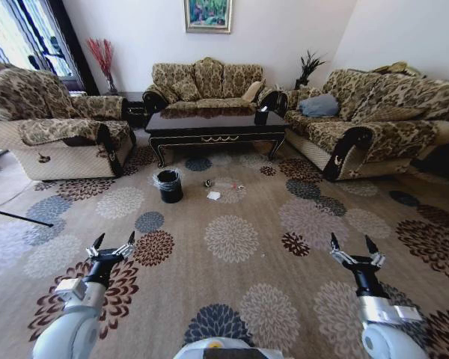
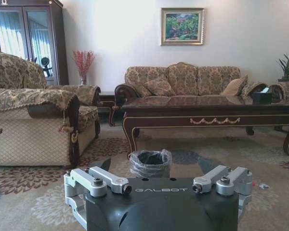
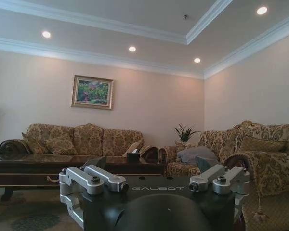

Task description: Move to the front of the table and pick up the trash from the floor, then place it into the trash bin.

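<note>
Trash (image 1: 214, 195) lies well ahead of both claws — left claw (image 1: 111, 244) nearer; right claw (image 1: 354, 246), both apart.

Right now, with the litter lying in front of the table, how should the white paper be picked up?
Come straight down on the crumpled white paper, pinching its raised folds. It lies low on the carpet, beside the bin, offering no side to grip. Both grippers, left and right, are far off.

Both arms reach forward, well short of the long dark glossy wooden coffee table (image 1: 215, 123). The left end effector (image 1: 111, 244) and right end effector (image 1: 355, 244) hover with fingers spread, empty.
</note>
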